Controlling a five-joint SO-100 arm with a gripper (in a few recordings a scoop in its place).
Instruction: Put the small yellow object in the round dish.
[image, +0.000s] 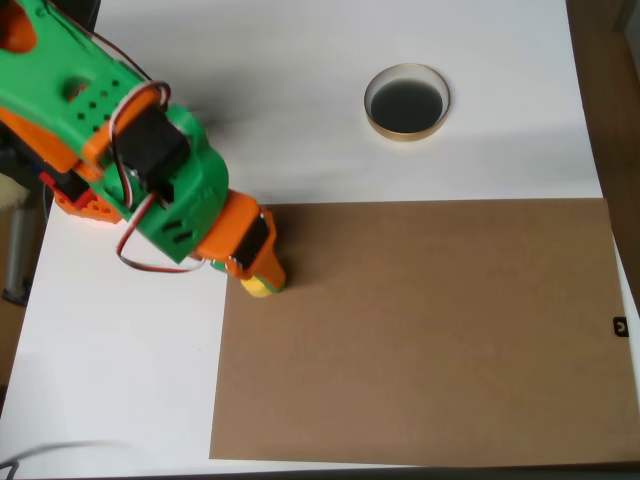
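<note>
Right now the jaws (262, 284) sit low over the small yellow object (256, 288) at the brown mat's (430, 330) left edge; whether they pinch it, I cannot tell. Best to seat the grip squarely before lifting toward the round dish (407, 102), well apart. Its axis is hidden.

Green and orange arm (150, 170) reaches from the frame's upper left toward centre-left; gripper (262, 282) points down; its jaws are hidden.
</note>
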